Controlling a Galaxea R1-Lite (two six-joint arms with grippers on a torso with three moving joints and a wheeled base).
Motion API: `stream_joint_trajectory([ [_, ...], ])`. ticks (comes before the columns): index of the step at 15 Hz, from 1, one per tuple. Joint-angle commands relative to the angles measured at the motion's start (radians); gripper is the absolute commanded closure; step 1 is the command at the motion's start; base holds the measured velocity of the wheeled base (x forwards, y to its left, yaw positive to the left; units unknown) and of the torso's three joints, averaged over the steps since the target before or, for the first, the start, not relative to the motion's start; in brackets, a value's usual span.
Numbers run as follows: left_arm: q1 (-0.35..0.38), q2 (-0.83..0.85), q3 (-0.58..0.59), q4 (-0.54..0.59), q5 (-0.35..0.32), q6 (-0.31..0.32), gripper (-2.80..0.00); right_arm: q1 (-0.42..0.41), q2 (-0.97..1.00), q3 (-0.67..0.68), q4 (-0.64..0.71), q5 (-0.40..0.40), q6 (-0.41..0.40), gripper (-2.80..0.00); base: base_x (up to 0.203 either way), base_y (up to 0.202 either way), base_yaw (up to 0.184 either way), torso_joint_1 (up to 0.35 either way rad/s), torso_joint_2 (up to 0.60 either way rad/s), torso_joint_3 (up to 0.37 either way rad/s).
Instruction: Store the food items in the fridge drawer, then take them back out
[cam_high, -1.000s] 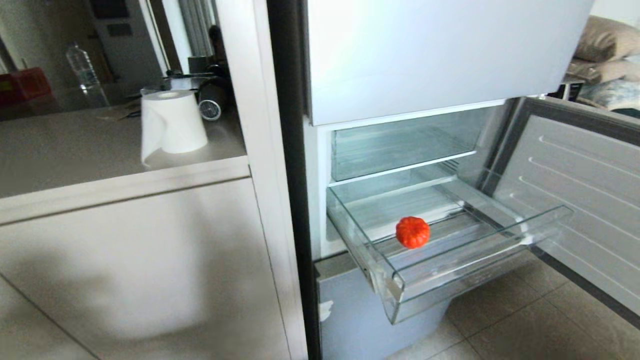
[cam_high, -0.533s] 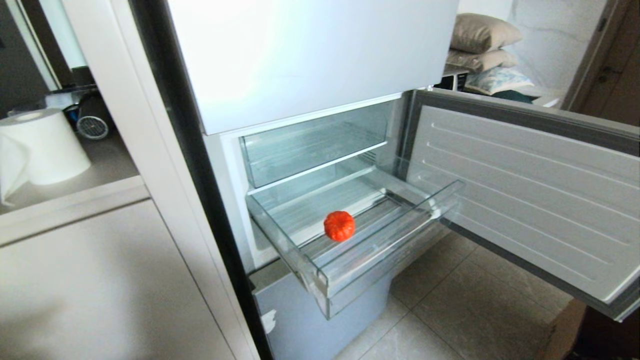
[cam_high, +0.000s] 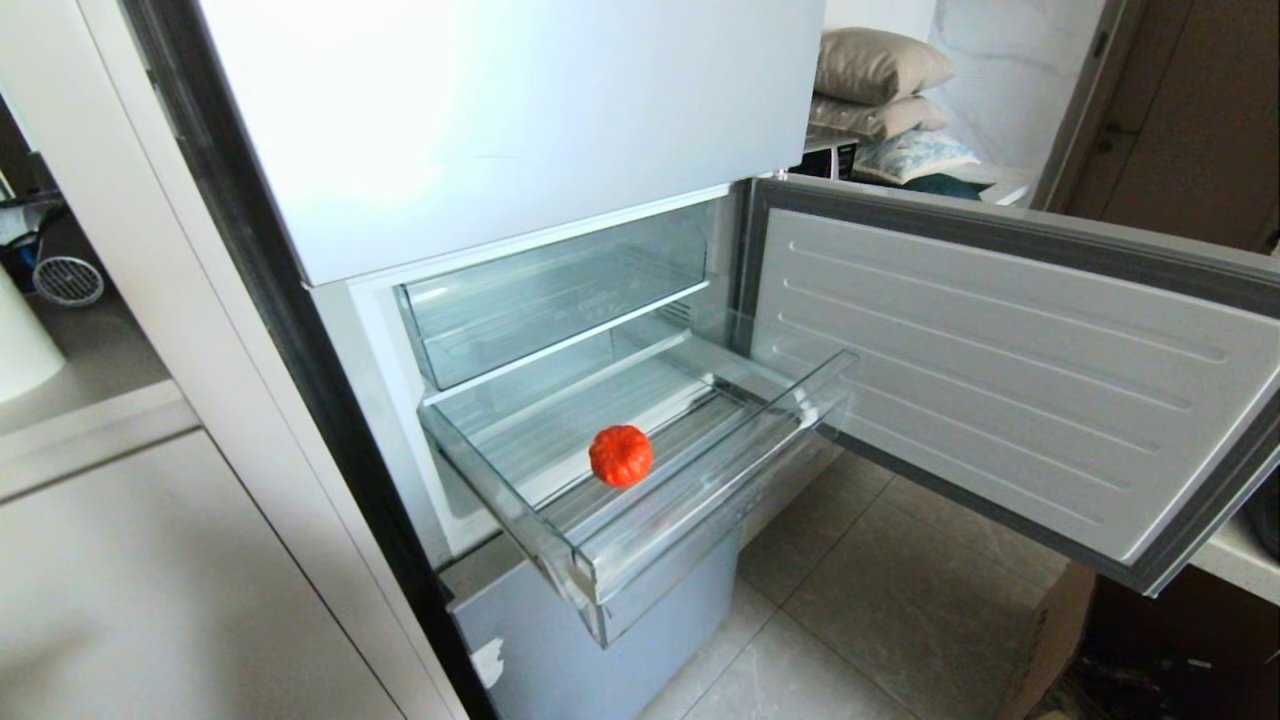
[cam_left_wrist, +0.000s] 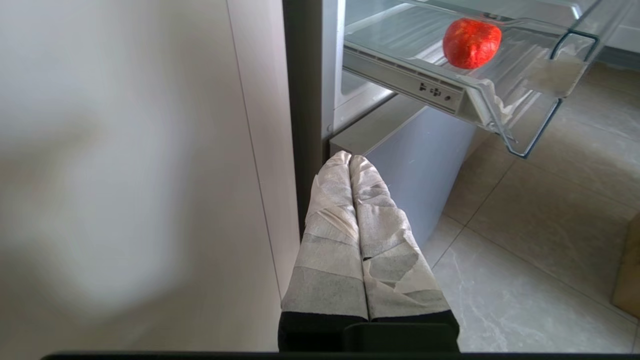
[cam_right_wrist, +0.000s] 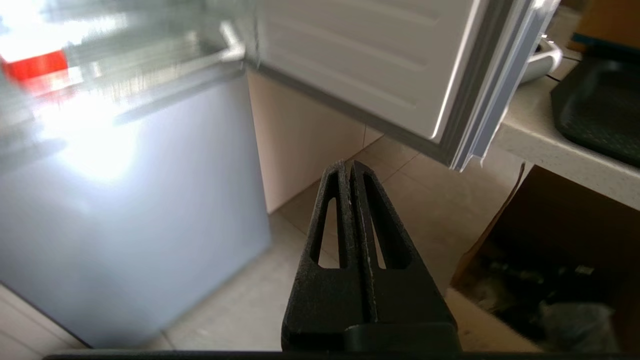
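A round, ribbed orange-red food item (cam_high: 621, 456) lies in the clear plastic fridge drawer (cam_high: 700, 500), which is pulled out of the open fridge. The left wrist view shows the same food item (cam_left_wrist: 471, 43) in the drawer (cam_left_wrist: 525, 135) from above and the side. My left gripper (cam_left_wrist: 350, 159), with tape-wrapped fingers, is shut and empty, low beside the fridge's edge. In front of the fridge, well above the floor, my right gripper (cam_right_wrist: 348, 166) is shut and empty. Neither arm shows in the head view.
The fridge door (cam_high: 1000, 370) stands open to the right. A blue-grey lower panel (cam_high: 620, 640) sits under the drawer. White cabinets (cam_high: 150, 580) are on the left. A counter (cam_right_wrist: 565, 155) and a cardboard box (cam_right_wrist: 550, 270) are to the right, over a tiled floor (cam_high: 880, 600).
The whole head view has swung to the right: the counter with the paper roll has slid out on the left and the fridge door has come fully into view. The food item stays in the drawer.
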Motion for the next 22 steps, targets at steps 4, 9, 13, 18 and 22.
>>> stream_joint_trajectory([
  [4,0.0,0.002,0.0,0.0,0.0,0.0,0.0,-0.28,0.514,-0.26,-0.008,-0.04,0.177,0.0,0.0,0.0,0.0,0.0,0.0,0.0],
  [9,0.0,0.002,0.0,0.0,0.0,0.0,0.0,-0.775,0.979,-0.412,-0.164,0.13,0.199,0.0,0.0,0.0,0.0,0.0,0.0,0.0],
  [13,0.0,0.002,0.0,0.0,0.0,0.0,0.0,-0.887,1.243,-0.459,-0.321,0.169,0.107,0.0,0.0,0.0,0.0,0.0,0.0,0.0],
  [18,0.0,0.002,0.0,0.0,0.0,0.0,0.0,-0.973,1.498,-0.574,-0.445,0.174,0.033,-2.8,0.0,0.0,0.0,0.0,0.0,0.0],
  [22,0.0,0.002,0.0,0.0,0.0,0.0,0.0,-1.036,1.672,-0.732,-0.471,0.174,-0.022,-2.8,0.0,0.0,0.0,0.0,0.0,0.0],
])
